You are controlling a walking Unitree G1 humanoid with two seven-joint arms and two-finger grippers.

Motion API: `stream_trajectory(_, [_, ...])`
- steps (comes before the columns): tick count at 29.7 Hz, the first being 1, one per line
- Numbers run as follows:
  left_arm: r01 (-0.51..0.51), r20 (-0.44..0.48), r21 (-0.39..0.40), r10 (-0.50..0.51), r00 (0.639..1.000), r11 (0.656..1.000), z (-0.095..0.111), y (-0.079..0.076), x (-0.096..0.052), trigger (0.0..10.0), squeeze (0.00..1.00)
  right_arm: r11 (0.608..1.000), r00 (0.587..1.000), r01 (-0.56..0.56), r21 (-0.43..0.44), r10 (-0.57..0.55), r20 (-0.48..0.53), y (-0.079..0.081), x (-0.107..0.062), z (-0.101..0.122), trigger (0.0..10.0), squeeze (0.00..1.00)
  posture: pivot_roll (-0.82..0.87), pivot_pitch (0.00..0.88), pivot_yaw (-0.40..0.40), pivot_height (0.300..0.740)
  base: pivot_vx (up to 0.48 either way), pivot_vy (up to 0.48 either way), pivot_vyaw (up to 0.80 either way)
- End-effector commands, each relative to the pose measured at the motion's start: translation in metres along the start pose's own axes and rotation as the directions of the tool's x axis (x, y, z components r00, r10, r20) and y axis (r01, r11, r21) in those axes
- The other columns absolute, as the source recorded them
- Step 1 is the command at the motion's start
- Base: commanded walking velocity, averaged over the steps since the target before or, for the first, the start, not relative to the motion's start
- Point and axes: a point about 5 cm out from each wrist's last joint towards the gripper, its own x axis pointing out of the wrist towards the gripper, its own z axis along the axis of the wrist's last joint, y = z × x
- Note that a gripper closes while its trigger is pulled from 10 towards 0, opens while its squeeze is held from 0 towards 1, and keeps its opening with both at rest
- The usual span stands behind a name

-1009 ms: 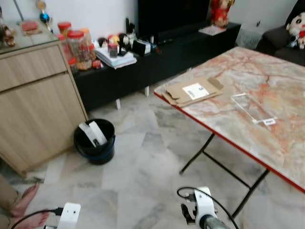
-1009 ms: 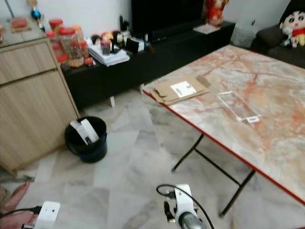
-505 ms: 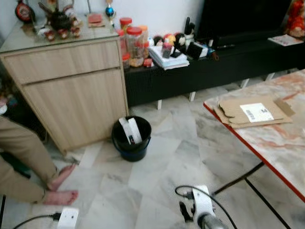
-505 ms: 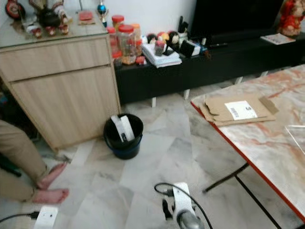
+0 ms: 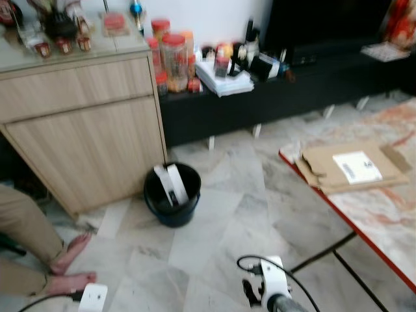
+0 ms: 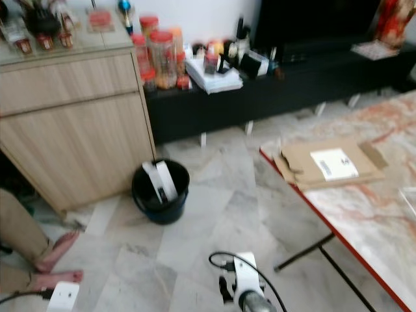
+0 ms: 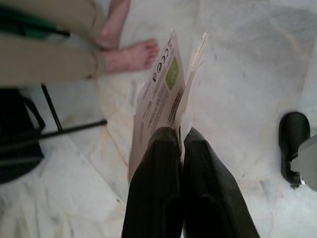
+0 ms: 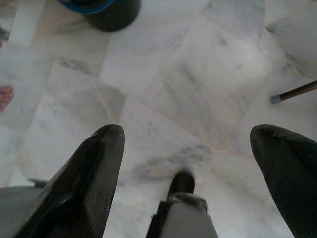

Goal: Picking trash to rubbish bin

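**Carrying a flat packet toward the bin**

My left gripper is clamped tight on a flat paper packet, its printed face with a green label pointing out beyond the fingertips. I judge the pinch sits at the packet's lower edge so the sheet stays stiff and hangs clear of the floor for the walk. Beyond the packet a person's bare foot rests on the marble tiles.

My right gripper is spread wide and holds nothing; it hangs idle over the floor, free for the next piece.

From the head camera, the black rubbish bin stands at about 11 o'clock on the floor, just beside the wooden cabinet, with white scraps already leaning inside. Flattened cardboard lies on the marble table at 2 o'clock, probably the next trash. The bin is still well apart from me.
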Motion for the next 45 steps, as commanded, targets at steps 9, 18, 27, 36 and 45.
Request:
stream_trajectory(9, [0.013,0.005,0.002,-0.013,1.0,1.0,0.0052,-0.0032,0.0009,10.0,0.0,0.998,1.0,0.007,-0.061,-0.008,-0.016,-0.0041,-0.0015,-0.0047,10.0,0.0,0.13,0.088,0.007,0.74,0.356,0.0,0.38])
stream_trajectory(18, [0.017,0.007,0.007,-0.017,1.0,1.0,0.0064,-0.0037,0.0011,10.0,0.0,0.998,1.0,0.013,-0.056,-0.013,-0.003,-0.0033,-0.0008,-0.0016,10.0,0.0,0.14,0.086,0.012,0.74,0.358,0.0,0.09])
stream_trajectory(27, [0.016,0.004,0.009,-0.016,1.0,1.0,0.005,-0.0031,0.0009,10.0,0.0,1.0,1.0,0.013,-0.028,-0.013,-0.014,-0.0024,-0.0012,-0.0046,10.0,0.0,0.14,0.089,0.011,0.74,0.357,0.0,0.53])
stream_trajectory(36, [0.016,0.004,0.01,-0.016,1.0,1.0,0.0044,-0.003,0.0007,10.0,0.0,1.0,1.0,0.012,-0.019,-0.012,-0.006,-0.0028,-0.0012,-0.0037,10.0,0.0,0.14,0.09,0.013,0.74,0.355,0.0,0.0])
stream_trajectory(45, [0.014,0.011,0.005,-0.014,1.0,1.0,0.0072,-0.0033,0.0012,10.0,0.0,0.999,1.0,0.005,-0.033,-0.006,-0.023,-0.0026,-0.0018,-0.0073,10.0,0.0,0.14,0.081,0.013,0.74,0.356,0.0,0.0])
